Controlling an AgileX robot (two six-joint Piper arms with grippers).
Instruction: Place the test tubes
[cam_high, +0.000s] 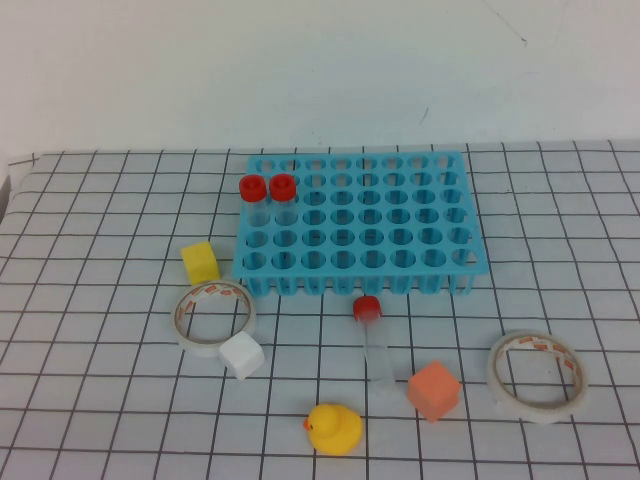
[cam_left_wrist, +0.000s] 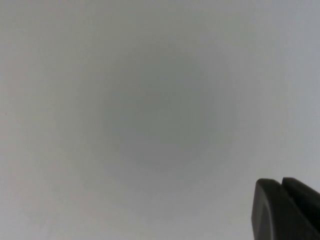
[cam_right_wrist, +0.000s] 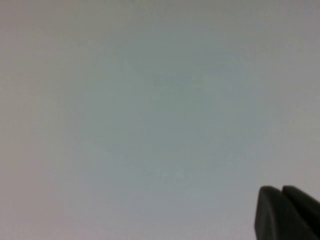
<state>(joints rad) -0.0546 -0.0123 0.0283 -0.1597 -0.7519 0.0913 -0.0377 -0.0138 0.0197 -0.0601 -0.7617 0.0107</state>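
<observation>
A blue test tube rack (cam_high: 356, 222) stands at the middle of the gridded table. Two red-capped tubes (cam_high: 253, 197) (cam_high: 283, 195) stand upright in holes at its left side. A third clear tube with a red cap (cam_high: 371, 335) lies flat on the table just in front of the rack. Neither arm shows in the high view. My left gripper (cam_left_wrist: 281, 183) is shut, its dark fingers pressed together against a blank grey background, holding nothing. My right gripper (cam_right_wrist: 281, 190) is shut too, facing the same blank surface, empty.
Around the lying tube sit a yellow duck (cam_high: 334, 429), an orange cube (cam_high: 434, 390), a white cube (cam_high: 241, 355) and a yellow cube (cam_high: 200, 261). One tape roll (cam_high: 213, 315) lies at the left, another tape roll (cam_high: 537, 375) at the right.
</observation>
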